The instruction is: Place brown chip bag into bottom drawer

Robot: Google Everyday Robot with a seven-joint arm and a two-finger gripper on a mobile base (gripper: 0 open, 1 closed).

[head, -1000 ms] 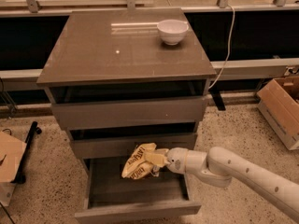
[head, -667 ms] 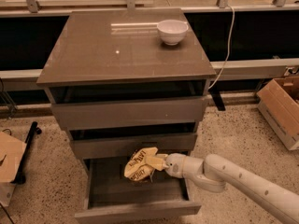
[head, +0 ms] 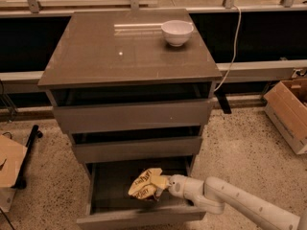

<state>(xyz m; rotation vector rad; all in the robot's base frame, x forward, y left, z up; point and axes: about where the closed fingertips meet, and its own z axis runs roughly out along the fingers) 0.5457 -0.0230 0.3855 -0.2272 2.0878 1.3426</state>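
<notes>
The brown chip bag shows mostly its yellow crumpled end with dark print. It hangs inside the pulled-out bottom drawer, a little above the drawer's dark floor. My gripper is at the bag's right side and is shut on the bag. The white arm reaches in from the lower right over the drawer's front right corner. The fingers are mostly hidden by the bag. The two drawers above are slightly ajar.
A white bowl stands on the grey-brown cabinet top. A cardboard box sits on the floor at the right, another at the left. A white cable hangs behind the cabinet.
My gripper has moved the bag down, lower into the open bottom drawer. The arm has dropped with it.
</notes>
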